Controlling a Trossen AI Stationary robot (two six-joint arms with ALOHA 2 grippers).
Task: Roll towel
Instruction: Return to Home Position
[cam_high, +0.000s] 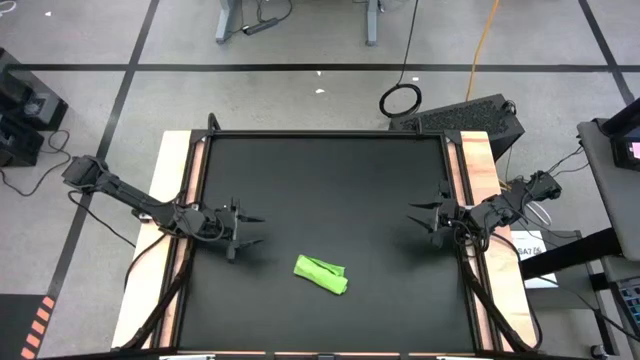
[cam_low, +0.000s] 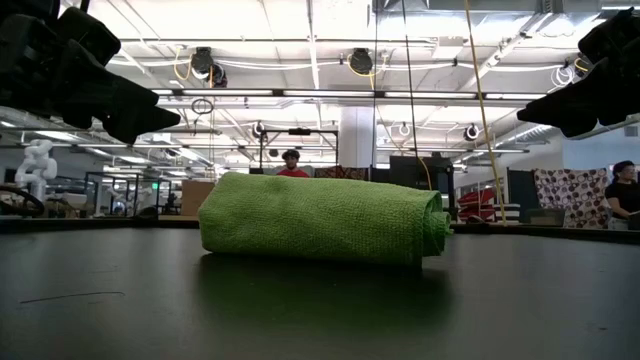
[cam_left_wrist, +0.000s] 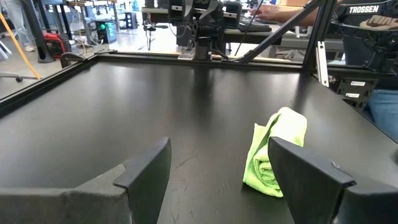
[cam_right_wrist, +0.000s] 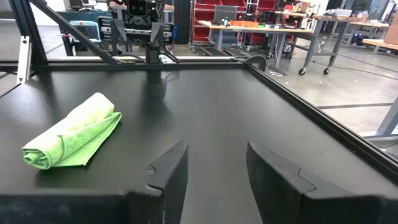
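On the black tabletop (cam_high: 330, 170), seen from straight above, a small lime-green cloth towel (cam_high: 321, 275) lies rolled into a short soft cylinder. It sits at about 6 o'clock from the table's centre, nearer the front edge, with its long axis slanting from 10 o'clock to 4 o'clock. My left claw (cam_high: 260, 229) hovers at about 9 o'clock from the centre, close to the table's left side and pointing inward. Its two dark fingers are spread apart and grasp nothing. My right claw (cam_high: 415, 222) mirrors it at about 3 o'clock, near the right side, fingers likewise released and empty. The towel is apart from both claws, at about 4 o'clock from the left one and 8 o'clock from the right one. From table height, the towel (cam_low: 325, 218) rests flat on the dark surface as a thick roll, its spiral end facing right, with both claws raised above the table on either side. Past my left claw (cam_left_wrist: 219, 143) the roll's coiled end (cam_left_wrist: 273, 152) shows near one finger. Past my right claw (cam_right_wrist: 216, 146) the towel (cam_right_wrist: 71, 134) lies farther off, its loose outer flap on top.
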